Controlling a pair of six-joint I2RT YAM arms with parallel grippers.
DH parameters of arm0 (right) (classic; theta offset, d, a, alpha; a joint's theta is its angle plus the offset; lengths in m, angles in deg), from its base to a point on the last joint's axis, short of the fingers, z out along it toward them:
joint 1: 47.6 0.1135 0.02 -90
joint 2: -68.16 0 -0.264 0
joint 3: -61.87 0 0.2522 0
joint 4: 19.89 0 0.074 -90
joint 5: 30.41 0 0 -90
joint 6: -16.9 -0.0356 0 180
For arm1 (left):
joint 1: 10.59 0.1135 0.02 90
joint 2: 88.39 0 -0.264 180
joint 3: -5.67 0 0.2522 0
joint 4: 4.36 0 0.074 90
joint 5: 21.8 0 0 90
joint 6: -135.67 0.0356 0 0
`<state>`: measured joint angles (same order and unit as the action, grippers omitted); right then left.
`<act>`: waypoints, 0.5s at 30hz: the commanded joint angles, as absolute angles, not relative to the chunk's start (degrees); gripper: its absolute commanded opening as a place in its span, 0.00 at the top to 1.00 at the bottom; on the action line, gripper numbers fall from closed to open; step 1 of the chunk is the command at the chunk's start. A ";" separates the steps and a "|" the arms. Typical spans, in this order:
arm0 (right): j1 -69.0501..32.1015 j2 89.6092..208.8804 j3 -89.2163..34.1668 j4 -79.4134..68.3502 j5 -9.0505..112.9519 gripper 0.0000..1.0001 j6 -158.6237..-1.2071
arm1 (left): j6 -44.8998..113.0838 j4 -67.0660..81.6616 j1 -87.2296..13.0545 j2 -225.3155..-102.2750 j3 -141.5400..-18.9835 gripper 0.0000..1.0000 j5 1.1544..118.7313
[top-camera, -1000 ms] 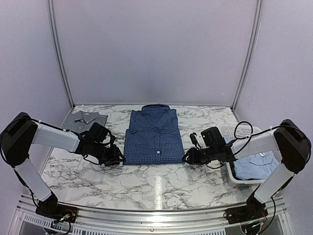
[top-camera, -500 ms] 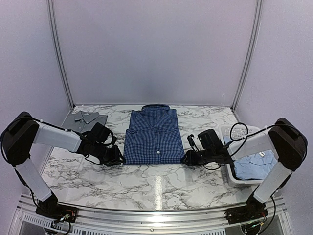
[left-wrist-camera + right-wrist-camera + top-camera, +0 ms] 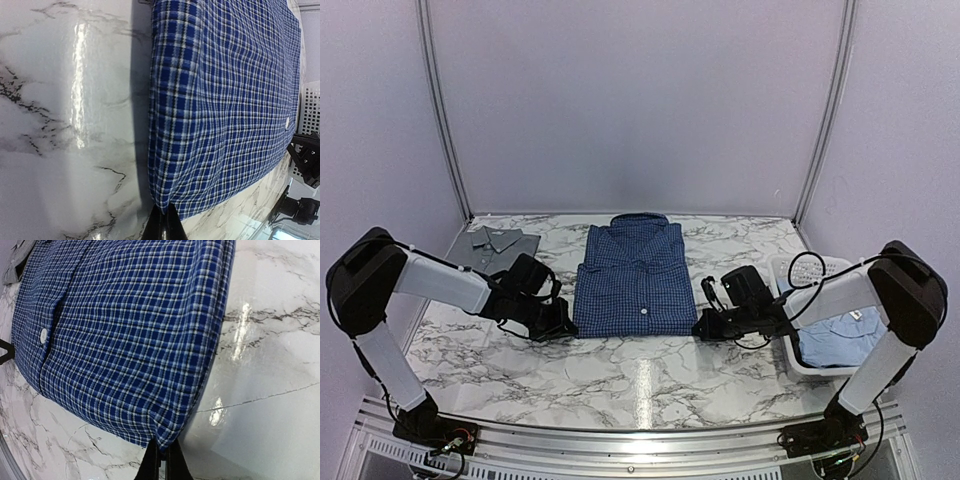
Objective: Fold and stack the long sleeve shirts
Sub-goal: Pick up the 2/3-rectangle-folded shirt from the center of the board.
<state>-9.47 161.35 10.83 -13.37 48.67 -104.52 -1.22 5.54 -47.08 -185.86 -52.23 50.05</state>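
Here both arms stretch low inward, left gripper and right gripper clamped on near corners of the checked shirt.

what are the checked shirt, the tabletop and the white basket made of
Checked shirt: woven cloth, likely cotton, matte; visible weave and soft folded edges. Tabletop: marble-look, glossy; grey veins and light glare, possibly laminate rather than stone. White basket: probably plastic, with a moulded grid of holes.

Blue checked shirt: folded, lying flat on the marble table, placket with one white button near the middle. Right gripper: fingers pinched together on the shirt's near corner, at the bottom edge.
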 commanded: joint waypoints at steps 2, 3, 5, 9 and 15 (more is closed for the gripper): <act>-6.75 160.65 10.25 -11.15 50.69 1.00 -104.23 | -2.87 1.87 -47.50 -183.87 -49.33 1.00 49.67; -6.21 160.32 10.35 -10.91 51.04 1.00 -104.40 | -3.03 1.85 -47.57 -183.03 -48.71 1.00 49.89; -5.00 159.08 10.84 -10.42 51.90 1.00 -105.00 | -3.23 1.97 -47.80 -180.76 -47.21 1.00 50.36; -2.28 155.40 12.38 -8.88 53.77 1.00 -106.87 | -2.75 4.50 -48.90 -174.83 -44.22 1.00 52.12; 4.27 148.65 15.31 -5.12 57.15 1.00 -110.49 | -3.58 9.24 -51.59 -162.45 -38.00 1.00 56.27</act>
